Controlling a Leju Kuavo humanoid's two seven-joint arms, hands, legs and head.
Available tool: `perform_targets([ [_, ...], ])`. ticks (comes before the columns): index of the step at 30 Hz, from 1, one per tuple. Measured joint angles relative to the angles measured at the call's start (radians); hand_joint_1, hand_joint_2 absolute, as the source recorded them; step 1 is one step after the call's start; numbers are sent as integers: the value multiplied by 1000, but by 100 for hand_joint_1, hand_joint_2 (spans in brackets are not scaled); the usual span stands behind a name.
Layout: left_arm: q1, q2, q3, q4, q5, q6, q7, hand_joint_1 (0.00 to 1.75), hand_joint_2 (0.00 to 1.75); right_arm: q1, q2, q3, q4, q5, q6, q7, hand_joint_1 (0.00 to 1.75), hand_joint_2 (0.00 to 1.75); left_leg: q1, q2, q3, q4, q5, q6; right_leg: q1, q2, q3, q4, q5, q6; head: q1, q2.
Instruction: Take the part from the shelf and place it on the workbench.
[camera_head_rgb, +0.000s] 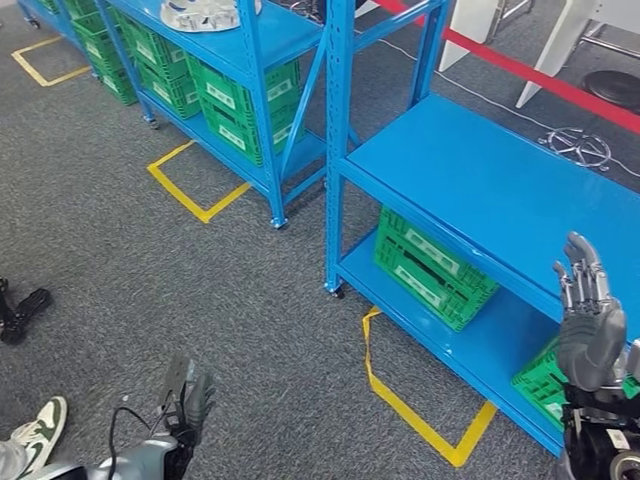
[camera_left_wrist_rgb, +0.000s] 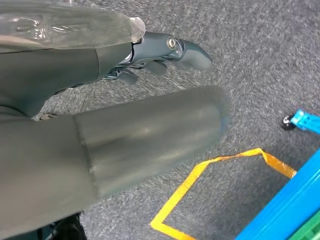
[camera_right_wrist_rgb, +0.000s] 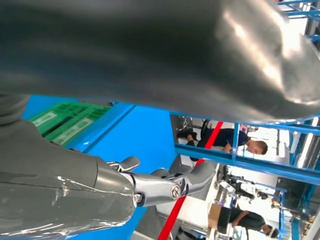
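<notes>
My right hand (camera_head_rgb: 591, 325) is up, fingers apart, empty, left hand (camera_head_rgb: 186, 400) low and loose; I'd turn toward the far blue steel shelf's (camera_head_rgb: 249, 40) silvery round metal part (camera_head_rgb: 200, 13) first.

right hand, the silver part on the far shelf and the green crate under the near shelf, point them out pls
right hand (camera_head_rgb: 591, 325), head view, on the grey back of the hand
silver part (camera_head_rgb: 202, 14), head view, on its pale top face
green crate (camera_head_rgb: 430, 268), head view, on its labelled long side
</notes>
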Motion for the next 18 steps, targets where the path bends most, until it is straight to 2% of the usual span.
perform_targets([
  [1, 2, 0, 0, 0, 1, 0, 1, 0, 0, -1, 0, -1, 0, 0, 0, 0, 0, 0, -1, 10, 1, 0, -1, 3, -2, -22, -33, 70, -33, 4, 4, 0],
  [2, 4, 1, 0, 0, 1, 0, 1, 0, 0, -1, 0, -2, 1, 1, 0, 0, 0, 0, -3, 22, 2, 0, -3, 5, -6, -32, -66, 138, -59, 8, 5, 0],
  [3, 5, 1, 0, 0, 2, 0, 2, 0, 0, 0, 0, -2, 3, 1, 0, 0, 0, 0, -3, 33, 3, 0, -5, 4, -10, -37, -88, 181, -70, 11, 5, 0],
  [4, 6, 1, 0, 0, 3, -1, 2, 0, 0, 1, 0, -2, 4, 1, 1, 0, 0, 0, -3, 45, 4, 0, -8, 3, -13, -40, -92, 189, -61, 14, 5, 0],
  [5, 7, 1, 0, 0, 5, -4, 3, 0, 0, 2, 0, -2, 5, 1, 2, 0, 0, 0, -3, 56, 8, 1, -11, 1, -15, -45, -75, 153, -33, 15, 5, 0],
  [6, 7, 0, 1, 0, 7, -7, 4, 0, 0, 1, 0, -3, 6, 1, 3, 0, 0, 0, -3, 66, 13, 1, -15, -2, -17, -57, -41, 85, 6, 15, 6, 0],
  [8, 7, 0, 3, 0, 13, -15, 4, 0, 0, -1, 0, -4, 7, 1, 6, 0, 0, 0, -7, 86, 23, 2, -23, -10, -9, -105, 31, -52, 53, 11, 7, 0],
  [9, 7, 1, 5, 0, 16, -18, 4, 0, 0, -2, 0, -4, 8, 1, 7, 0, 0, 0, -10, 95, 26, 2, -25, -15, -4, -122, 50, -88, 58, 5, 6, 0],
  [10, 7, 2, 7, 0, 19, -23, 4, 0, 0, -4, 0, -4, 8, 1, 8, 0, 0, 0, -13, 107, 28, 3, -27, -19, 1, -129, 57, -101, 53, -1, 6, 0],
  [12, 7, 3, 10, 0, 23, -31, 4, 0, 0, -5, 0, -5, 8, 0, 9, 1, 0, 0, -14, 129, 31, 4, -33, -28, 2, -105, 57, -105, 54, -15, 2, 0],
  [13, 6, 3, 11, 0, 25, -34, 4, 0, 0, -6, 1, -5, 8, 0, 9, 0, 0, 0, -11, 122, 30, 12, -41, -34, 2, -92, 58, -107, 55, -20, 1, 0],
  [14, 4, 3, 13, 0, 26, -37, 4, 0, 0, -8, 2, -5, 8, 0, 10, 1, 0, 0, -9, 103, 21, 38, -58, -38, 0, -79, 60, -109, 57, -25, 0, 0],
  [15, 3, 3, 15, 0, 26, -38, 3, 0, 0, -10, 3, -5, 9, 0, 10, 2, 0, 0, -7, 76, 0, 86, -84, -42, -2, -68, 62, -112, 59, -31, -2, 0],
  [16, 3, 2, 17, 0, 26, -40, 3, 0, 0, -12, 4, -5, 10, 0, 11, 3, 0, 0, -5, 46, -34, 154, -115, -43, -2, -56, 62, -112, 60, -35, -4, 0],
  [17, 5, 2, 18, 0, 26, -41, 2, 0, 0, -14, 4, -5, 11, 0, 11, 4, 0, 0, -5, 30, -75, 228, -143, -43, -2, -44, 62, -112, 60, -38, -6, 0],
  [18, 7, 2, 18, 0, 25, -41, 3, 0, 0, -14, 4, -5, 12, 0, 11, 5, 0, 0, -5, 21, -111, 287, -157, -42, -1, -30, 62, -112, 60, -40, -7, 0],
])
